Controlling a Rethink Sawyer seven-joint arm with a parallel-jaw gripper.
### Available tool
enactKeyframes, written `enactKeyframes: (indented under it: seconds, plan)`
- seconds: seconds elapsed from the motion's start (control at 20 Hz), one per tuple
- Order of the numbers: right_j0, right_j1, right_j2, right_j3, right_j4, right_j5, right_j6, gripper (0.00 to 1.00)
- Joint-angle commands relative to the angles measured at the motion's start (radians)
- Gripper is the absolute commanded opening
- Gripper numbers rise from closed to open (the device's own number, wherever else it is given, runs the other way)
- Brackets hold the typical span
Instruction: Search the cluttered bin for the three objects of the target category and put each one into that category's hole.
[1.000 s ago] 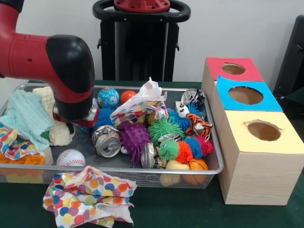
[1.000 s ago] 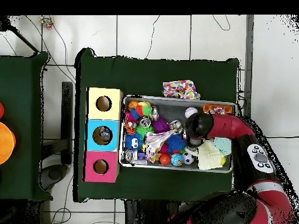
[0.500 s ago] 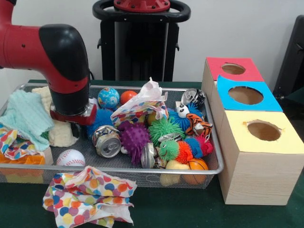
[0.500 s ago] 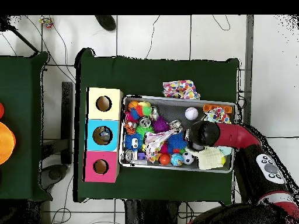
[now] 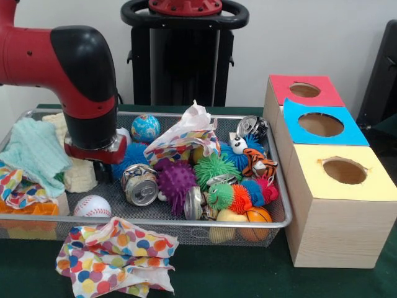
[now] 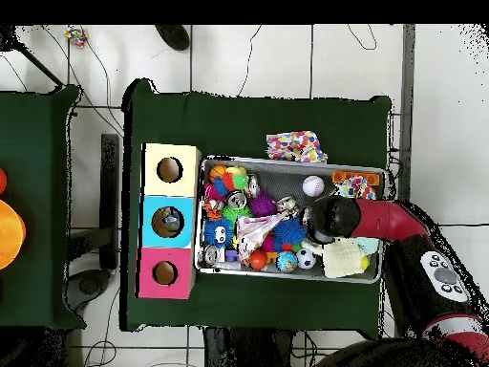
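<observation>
The silver wire-mesh bin (image 5: pixel 282 205) is full of clutter: crushed cans (image 5: pixel 139 185), spiky balls (image 5: pixel 175 179), small sport balls and cloths. The bin also shows in the overhead view (image 6: pixel 287 161). My gripper (image 5: pixel 102 169) hangs inside the bin's left part, between a pale yellow cloth (image 5: pixel 79 177) and a blue spiky ball, just left of the nearest can. The red arm hides most of it. In the overhead view the gripper (image 6: pixel 320 222) is over the bin's middle right. The blue-topped box's hole (image 5: pixel 321 124) stands to the right of the bin, and also shows in the overhead view (image 6: pixel 168 222).
A red-topped box (image 5: pixel 304 90) and a yellow-topped box (image 5: pixel 344 171) flank the blue one. A polka-dot cloth (image 5: pixel 115 257) lies on the green table in front of the bin. A mint towel (image 5: pixel 34 152) and a baseball (image 5: pixel 92 207) lie in the bin's left end.
The arm has risen a little in the front view. The globe ball has rolled slightly right, and the orange ball beside it no longer shows.
</observation>
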Motion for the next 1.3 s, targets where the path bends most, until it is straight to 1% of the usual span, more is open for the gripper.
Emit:
enactKeyframes:
  seconds: [0.05,0.1,0.2,0.3,0.4,0.45,0.55,0.65,0.8,0.9,1.0,1.05,1.1,1.15,1.3]
  plan:
    - [-0.023,-0.013,0.059,0.047,-0.072,-0.029,-0.222,0.0]
    - [-0.026,-0.018,0.063,0.051,-0.074,-0.04,-0.224,0.0]
    - [-0.051,-0.037,0.085,0.087,-0.074,-0.086,-0.23,0.0]
    - [-0.082,-0.076,0.119,0.137,-0.082,-0.156,-0.238,0.0]
    - [-0.094,-0.144,0.135,0.191,-0.081,-0.182,-0.223,0.0]
    - [-0.081,-0.195,0.117,0.217,-0.064,-0.138,-0.196,0.0]
    - [-0.071,-0.253,0.101,0.241,-0.035,-0.07,-0.175,0.0]
    - [-0.06,-0.28,0.077,0.25,-0.007,0.004,-0.157,0.0]
    - [-0.061,-0.292,0.057,0.263,0.005,0.051,-0.141,0.0]
    - [-0.064,-0.284,0.049,0.263,0.012,0.075,-0.129,0.0]
    - [-0.07,-0.264,0.039,0.264,0.012,0.086,-0.117,0.0]
    - [-0.062,-0.239,0.034,0.241,0.008,0.1,-0.109,0.0]
    - [-0.062,-0.231,0.034,0.236,0.003,0.099,-0.109,0.0]
    - [-0.056,-0.211,0.032,0.214,0.001,0.118,-0.112,0.0]
    - [-0.061,-0.185,0.033,0.206,-0.011,0.125,-0.126,0.0]
